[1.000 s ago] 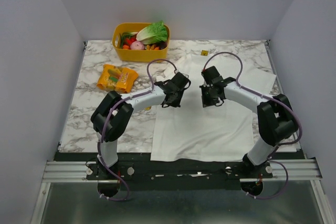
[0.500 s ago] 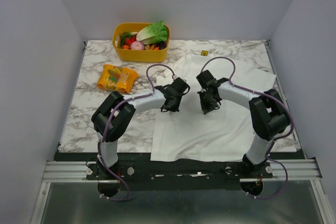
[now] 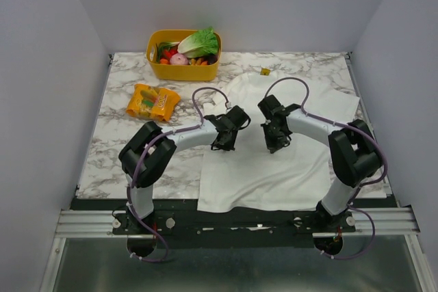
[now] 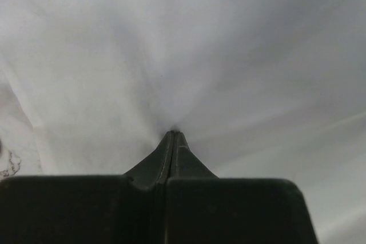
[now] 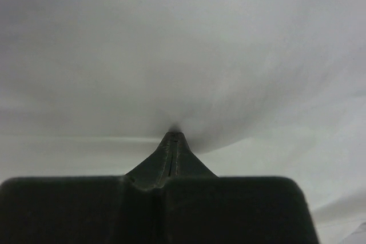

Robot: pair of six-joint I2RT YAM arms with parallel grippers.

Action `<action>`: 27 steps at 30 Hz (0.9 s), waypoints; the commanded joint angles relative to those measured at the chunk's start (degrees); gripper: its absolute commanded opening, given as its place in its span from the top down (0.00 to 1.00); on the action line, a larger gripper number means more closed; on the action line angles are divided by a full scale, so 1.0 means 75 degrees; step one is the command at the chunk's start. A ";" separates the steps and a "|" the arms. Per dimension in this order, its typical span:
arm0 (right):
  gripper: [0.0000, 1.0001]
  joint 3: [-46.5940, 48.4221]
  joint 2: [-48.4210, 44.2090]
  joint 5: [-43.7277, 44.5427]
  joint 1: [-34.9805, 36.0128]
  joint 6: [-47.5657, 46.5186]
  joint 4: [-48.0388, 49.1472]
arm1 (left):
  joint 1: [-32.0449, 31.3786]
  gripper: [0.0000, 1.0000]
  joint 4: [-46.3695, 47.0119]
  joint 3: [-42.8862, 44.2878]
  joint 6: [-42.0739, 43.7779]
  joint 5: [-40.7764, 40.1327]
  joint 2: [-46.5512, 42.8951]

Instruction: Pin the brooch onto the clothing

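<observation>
Your T-shirt (image 3: 260,176) lies spread on the marble worktop (image 3: 116,122), hem towards the arm bases and collar at the far side. Both arms are down on its upper half. The left gripper (image 4: 171,135) has its jaws pressed fully together on a small pinch of white cloth, and the creases fan out from the tips. The right gripper (image 5: 174,135) shows the same: jaws closed, a pucker of fabric caught between them.

Expect the cloth to be light, limp and stretchy. It will drape, slide over the smooth marble and bunch rather than hold any shape. Take it by a small fold as you have it now, and keep the stretch between the two pinches gently taut so there is a flat patch to pin into.

I cannot pick out the brooch with certainty. A yellow speck (image 3: 265,71) sits at the shirt's far edge by the collar, but it is too small to tell whether it is the brooch or a tag. If it is the brooch, judge it hard, thin and slippery, best taken by its rim.

No writing can be read. The orange snack packet (image 3: 152,102) left of the shirt carries print too small to make out, and the yellow basket (image 3: 159,68) of vegetables shows no label
</observation>
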 commanded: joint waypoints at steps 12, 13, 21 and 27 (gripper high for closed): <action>0.99 0.0587 -0.1202 0.1191 0.0072 -0.0047 -0.0378 | 0.1516 0.47 -0.0783 0.2063 0.0934 -0.0262 -0.1201; 0.99 0.0599 -0.1179 0.1203 0.0072 -0.0058 -0.0401 | 0.1752 0.47 -0.0654 0.2063 0.0900 0.0238 -0.1200; 0.99 0.0482 -0.0945 0.1039 0.0072 -0.0164 -0.0296 | 0.3698 0.45 0.0025 0.1689 0.0572 0.2093 -0.0428; 0.99 0.0318 -0.0863 0.0945 0.0072 -0.0234 -0.0144 | 0.4145 0.44 0.1058 0.1371 0.0465 0.2739 0.0111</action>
